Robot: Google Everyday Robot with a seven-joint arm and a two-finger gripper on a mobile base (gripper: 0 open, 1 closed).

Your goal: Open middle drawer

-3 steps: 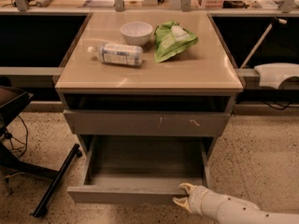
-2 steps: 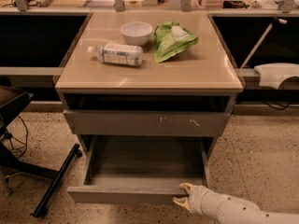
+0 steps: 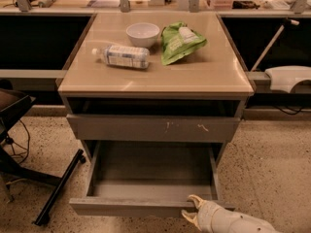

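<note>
Showing a slight outward shift from a second ago, keeps the middle drawer (image 3: 150,178) pulled far out, grey box interior open to view, with the scratched drawer front (image 3: 150,128) just above it, so reads as opening done or nearly so. Keeps the claw (image 3: 193,208) at the right end of that drawer's front edge, touching it, with no telling whether clamped on the lip or loose. Counts above the drawer, on the surface (image 3: 194,74): one white bowl (image 3: 143,34), one plastic bottle (image 3: 121,56) on its side, one green bag (image 3: 181,42); plus two drawer fronts and one claw.
</note>
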